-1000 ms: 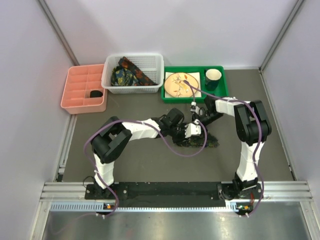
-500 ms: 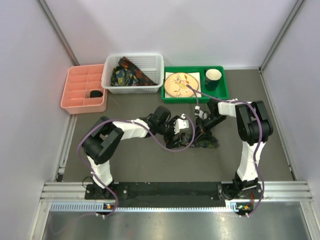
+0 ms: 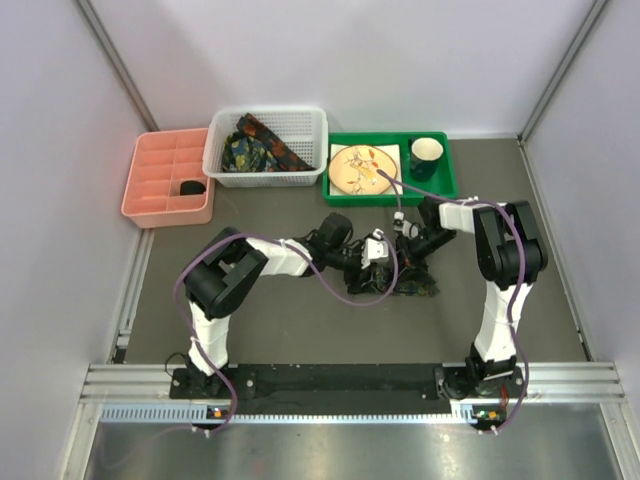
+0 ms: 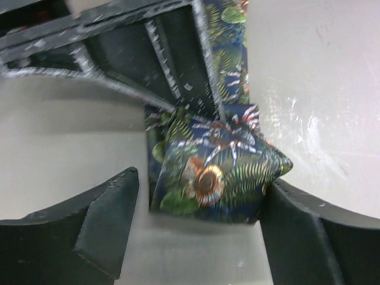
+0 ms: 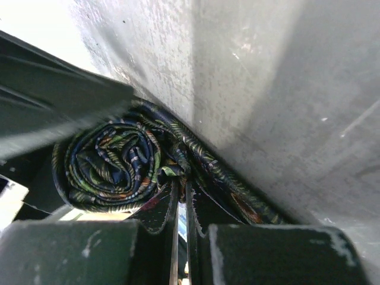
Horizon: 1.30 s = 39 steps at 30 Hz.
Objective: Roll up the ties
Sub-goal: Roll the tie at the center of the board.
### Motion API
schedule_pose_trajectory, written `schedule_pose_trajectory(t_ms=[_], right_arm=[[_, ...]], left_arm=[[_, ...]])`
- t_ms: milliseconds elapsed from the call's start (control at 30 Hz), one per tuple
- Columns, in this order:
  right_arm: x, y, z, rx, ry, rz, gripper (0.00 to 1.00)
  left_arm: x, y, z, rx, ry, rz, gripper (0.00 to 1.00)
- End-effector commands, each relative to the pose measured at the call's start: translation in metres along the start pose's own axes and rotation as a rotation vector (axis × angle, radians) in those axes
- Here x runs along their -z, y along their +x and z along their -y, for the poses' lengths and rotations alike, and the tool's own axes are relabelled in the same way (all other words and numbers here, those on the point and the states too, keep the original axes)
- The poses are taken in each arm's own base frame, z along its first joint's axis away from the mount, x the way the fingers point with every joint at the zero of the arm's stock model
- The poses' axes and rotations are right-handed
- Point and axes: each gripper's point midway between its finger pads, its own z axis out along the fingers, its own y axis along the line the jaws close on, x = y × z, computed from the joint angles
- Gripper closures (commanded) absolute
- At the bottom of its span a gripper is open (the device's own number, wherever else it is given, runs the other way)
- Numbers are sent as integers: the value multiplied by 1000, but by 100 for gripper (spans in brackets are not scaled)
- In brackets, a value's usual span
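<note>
My left fingers point(image 4: 110, 222) stand wide on either side of the dark paisley-print fabric tie point(image 4: 214, 172) — rolled up, lying on the grey surface point(image 4: 320, 89). My right fingers point(image 5: 155, 215) are pressed together — tips at the roll's edge.

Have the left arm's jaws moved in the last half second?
Yes. The left gripper opened wider, by the rolled tie.

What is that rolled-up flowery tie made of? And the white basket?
The rolled tie looks like thin woven cloth, maybe silky: it folds softly and has a slight sheen. The basket looks like hard white plastic, with a moulded lattice of holes.
</note>
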Motion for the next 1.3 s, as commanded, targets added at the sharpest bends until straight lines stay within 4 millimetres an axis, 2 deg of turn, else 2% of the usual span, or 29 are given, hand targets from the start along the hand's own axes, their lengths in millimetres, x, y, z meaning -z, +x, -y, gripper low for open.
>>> schedule_pose_trajectory(t_ms=[0,67,100,167,200,233,267,300,333,400,467,533,600,667,833,967,1067,1100,1167,1267], right_arm=[[-2,-26,42,98,170,64,100],[-2,-28,39,103,164,68,100],[-2,-27,38,101,158,64,100],[1,-31,31,107,139,71,100],[4,-32,28,112,137,79,100],[7,-28,25,102,133,66,89],[12,-32,19,108,126,74,83],[18,-31,16,103,121,81,78],[29,-29,8,135,110,96,66],[45,-31,2,131,89,125,58],[60,-26,-10,128,38,138,54],[64,-19,-26,132,-29,134,51],[64,-11,-39,101,-102,118,41],[61,-8,-44,76,-142,111,40],[41,-9,-49,75,-149,81,44],[21,-11,-43,94,-133,43,48],[15,-10,-38,102,-127,24,50],[14,-11,-35,102,-120,26,53],[11,-12,-32,115,-116,27,61],[7,-14,-23,135,-89,14,100]], left_arm=[[-14,-24,-3,-118,26,48,33],[-15,-19,2,-112,35,4,43],[-15,-19,3,-119,36,-8,51],[-11,-13,8,-103,35,-61,55],[-8,-10,11,-98,37,-87,61],[-7,-11,10,-99,31,-104,65],[1,5,16,-48,27,-194,69],[4,12,17,-33,26,-232,73],[8,13,16,-25,19,-258,77],[19,32,20,7,13,-357,80],[24,43,21,16,-3,-415,80],[25,51,23,45,-3,-460,81],[23,53,19,59,-15,-498,81],[17,56,17,70,-22,-516,81],[9,56,11,75,-31,-531,77],[7,57,11,82,-30,-533,73],[6,59,11,91,-22,-538,70],[5,58,11,91,-20,-535,69],[4,57,11,92,-21,-529,67],[4,57,12,103,-18,-532,56]])
